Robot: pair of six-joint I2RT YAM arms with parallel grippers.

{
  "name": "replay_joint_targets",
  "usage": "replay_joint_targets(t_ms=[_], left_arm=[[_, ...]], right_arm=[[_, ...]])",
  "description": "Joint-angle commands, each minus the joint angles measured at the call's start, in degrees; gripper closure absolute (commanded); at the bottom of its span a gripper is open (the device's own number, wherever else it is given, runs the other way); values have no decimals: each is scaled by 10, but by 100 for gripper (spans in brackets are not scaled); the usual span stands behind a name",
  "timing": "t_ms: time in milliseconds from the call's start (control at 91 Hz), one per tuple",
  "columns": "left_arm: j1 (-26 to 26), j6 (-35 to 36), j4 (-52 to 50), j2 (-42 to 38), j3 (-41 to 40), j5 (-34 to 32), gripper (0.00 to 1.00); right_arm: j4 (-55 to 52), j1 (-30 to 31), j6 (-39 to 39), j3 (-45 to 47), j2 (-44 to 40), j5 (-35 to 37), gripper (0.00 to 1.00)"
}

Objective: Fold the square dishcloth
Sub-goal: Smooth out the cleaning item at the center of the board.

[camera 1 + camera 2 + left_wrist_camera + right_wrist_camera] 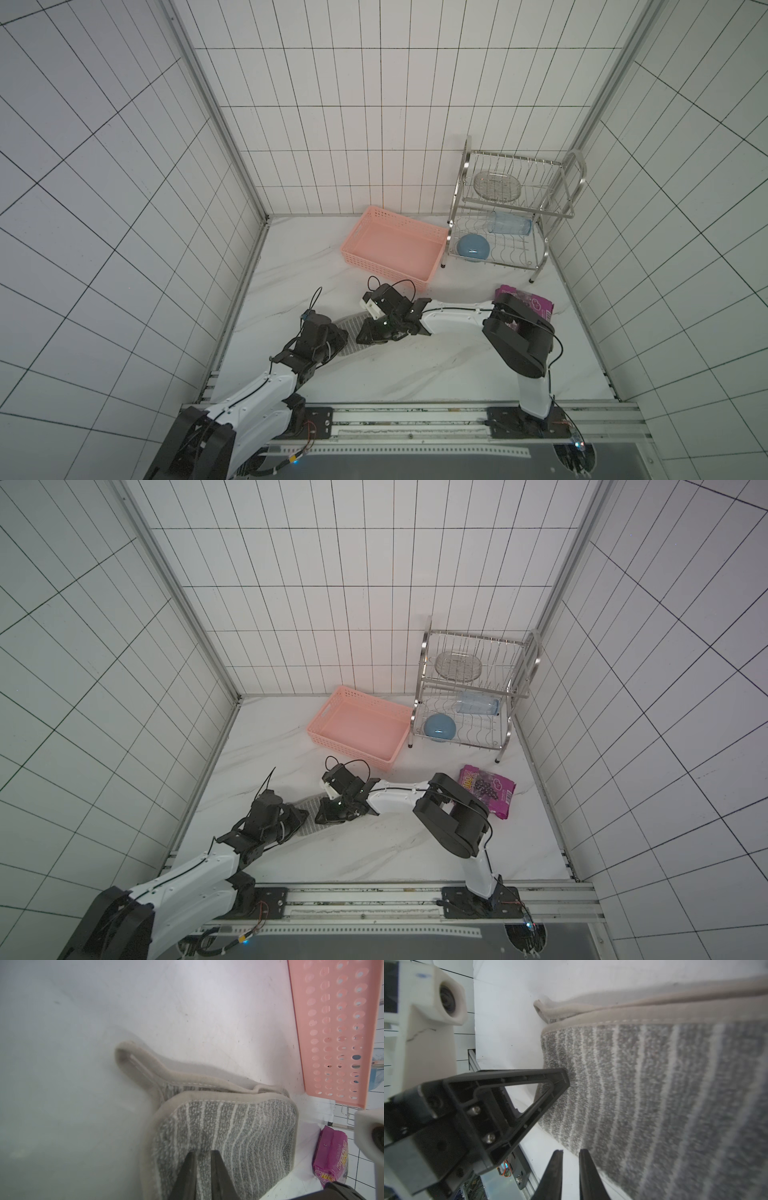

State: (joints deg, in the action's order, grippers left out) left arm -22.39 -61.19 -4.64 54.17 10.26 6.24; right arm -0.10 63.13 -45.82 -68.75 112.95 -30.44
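Note:
The square dishcloth (pixel 239 1136), grey with thin white stripes and a beige hem, lies doubled over on the white table, its upper layer covering a lower one. In both top views only a strip of the dishcloth (pixel 352 345) (pixel 308 827) shows between the two arms. My left gripper (pixel 204 1152) has its jaws nearly together, with the tips sunk into the upper layer and a ridge of cloth between them. My right gripper (pixel 572 1151) hovers just off the dishcloth's (pixel 643 1095) near edge. Its jaws stand a narrow gap apart, with bare table showing between them.
A pink basket (pixel 349 249) stands behind the cloth, close to the right wrist. A metal dish rack (pixel 498 249) holding a blue bowl and a cup stands at the back right. A purple snack packet (pixel 486 789) lies at the right, by the right arm's elbow.

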Motion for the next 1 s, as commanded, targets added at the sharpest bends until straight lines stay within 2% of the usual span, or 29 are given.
replay_joint_targets(t_ms=[0,286,660,869,989], left_arm=[[2,5,3,5,-4,-10,84],[2,2,0,13,-6,-24,85],[2,4,-1,27,-7,-37,86],[1,5,0,26,-2,-26,87],[1,3,-17,3,5,-16,87]], right_arm=[[51,6,-31,1,15,-37,81],[127,-29,-84,76,19,-55,84],[221,-101,-109,173,-12,-94,83],[233,-116,-101,175,-33,-124,82],[250,-110,-110,179,-50,-114,82]])
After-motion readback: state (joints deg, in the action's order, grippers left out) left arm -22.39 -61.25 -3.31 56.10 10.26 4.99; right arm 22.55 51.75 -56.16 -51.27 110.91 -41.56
